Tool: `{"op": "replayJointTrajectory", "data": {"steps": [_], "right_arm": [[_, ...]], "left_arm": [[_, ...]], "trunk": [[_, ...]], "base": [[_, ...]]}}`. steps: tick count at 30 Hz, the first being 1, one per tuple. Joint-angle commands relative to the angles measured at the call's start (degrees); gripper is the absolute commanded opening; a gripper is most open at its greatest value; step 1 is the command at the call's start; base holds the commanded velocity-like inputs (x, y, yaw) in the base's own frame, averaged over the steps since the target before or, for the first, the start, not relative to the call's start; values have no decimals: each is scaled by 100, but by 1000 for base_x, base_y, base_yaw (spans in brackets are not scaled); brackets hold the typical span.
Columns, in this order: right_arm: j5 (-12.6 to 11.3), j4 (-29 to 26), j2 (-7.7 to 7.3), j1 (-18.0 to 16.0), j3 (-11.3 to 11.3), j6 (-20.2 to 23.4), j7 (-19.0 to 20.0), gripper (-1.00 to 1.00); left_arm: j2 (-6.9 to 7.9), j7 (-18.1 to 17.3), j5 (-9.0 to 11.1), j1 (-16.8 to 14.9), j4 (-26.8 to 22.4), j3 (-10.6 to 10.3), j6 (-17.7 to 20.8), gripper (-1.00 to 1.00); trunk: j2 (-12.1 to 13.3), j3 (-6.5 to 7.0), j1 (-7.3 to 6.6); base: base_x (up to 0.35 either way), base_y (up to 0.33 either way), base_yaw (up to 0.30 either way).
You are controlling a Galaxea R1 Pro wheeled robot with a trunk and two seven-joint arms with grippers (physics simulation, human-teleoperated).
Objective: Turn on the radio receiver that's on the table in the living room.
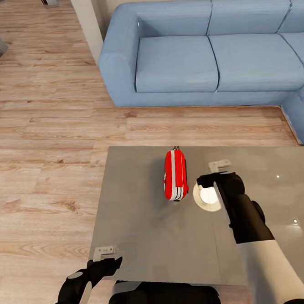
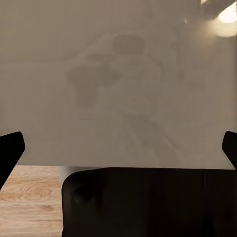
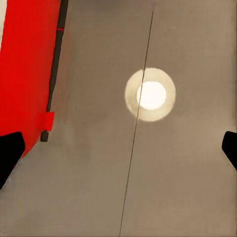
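Note:
The red radio receiver (image 1: 175, 174) with white stripes lies on the glossy grey table (image 1: 148, 225), a little back of its middle. My right gripper (image 1: 219, 170) hovers over the table just to the right of the radio, apart from it. In the right wrist view the right gripper (image 3: 118, 150) is open, with bare tabletop between its fingers; the radio's red side (image 3: 27, 69) and its thin dark wire handle (image 3: 57, 64) lie beside it. My left gripper (image 1: 106, 255) stands open over the table's near left edge, and the left wrist view shows that gripper (image 2: 118, 148) with nothing in it.
A blue sectional sofa (image 1: 208, 56) stands behind the table and wraps around at the right. Light wood plank floor (image 1: 41, 133) stretches to the left and between sofa and table. A bright lamp reflection (image 1: 206, 197) shines on the tabletop beside my right wrist.

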Motion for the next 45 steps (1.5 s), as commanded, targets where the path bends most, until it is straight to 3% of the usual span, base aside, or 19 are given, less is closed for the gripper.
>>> {"op": "replayJointTrajectory", "data": {"steps": [1,21,23,27,29,37,45], "right_arm": [[1,-2,18,-83,0,46,0,100],[2,-520,55,-304,0,238,-1,100],[0,-519,104,-380,3,238,-1,100],[36,-514,458,-511,7,238,-16,100],[38,-482,548,-554,8,238,-34,100],[16,-387,605,-749,55,238,-74,100],[40,112,605,-834,223,238,-111,100]], "left_arm": [[0,0,-1,0,-5,0,1,100],[-9,0,-9,0,-9,0,1,100],[-9,0,-9,0,-9,0,1,100],[-7,0,-8,0,-9,0,1,100],[-3,0,-8,0,-9,0,1,100],[-1,0,-5,0,-9,0,1,100],[-1,0,-2,0,-9,0,1,100]], "trunk": [[0,0,0],[0,0,0],[0,0,0],[0,0,0],[0,0,0],[0,0,0],[0,0,0]], "base": [[0,0,0],[0,0,0],[0,0,0],[0,0,0],[0,0,0],[0,0,0],[0,0,0]]}}
